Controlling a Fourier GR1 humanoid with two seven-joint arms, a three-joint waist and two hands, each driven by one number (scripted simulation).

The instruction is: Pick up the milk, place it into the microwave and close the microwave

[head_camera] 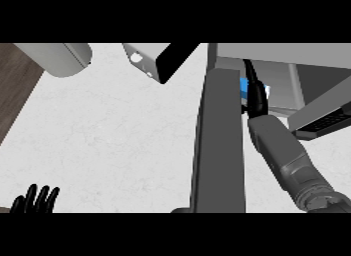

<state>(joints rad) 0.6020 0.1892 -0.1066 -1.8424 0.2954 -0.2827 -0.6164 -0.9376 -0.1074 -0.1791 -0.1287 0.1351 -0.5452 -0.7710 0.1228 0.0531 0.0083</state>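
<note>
Milk (244, 89) inside microwave (281, 75)

**Right arm stretched forward, left hand at rest**

The right forearm (285, 155) enters from the lower right edge of the head view and runs up and slightly leftward, nearly straight. At its far end the black right hand (256, 92) points away from the robot; its fingers are too hidden to read. The left hand (36, 200) shows at the lower left edge, fingers straight and pointing up, open and holding nothing.
</note>
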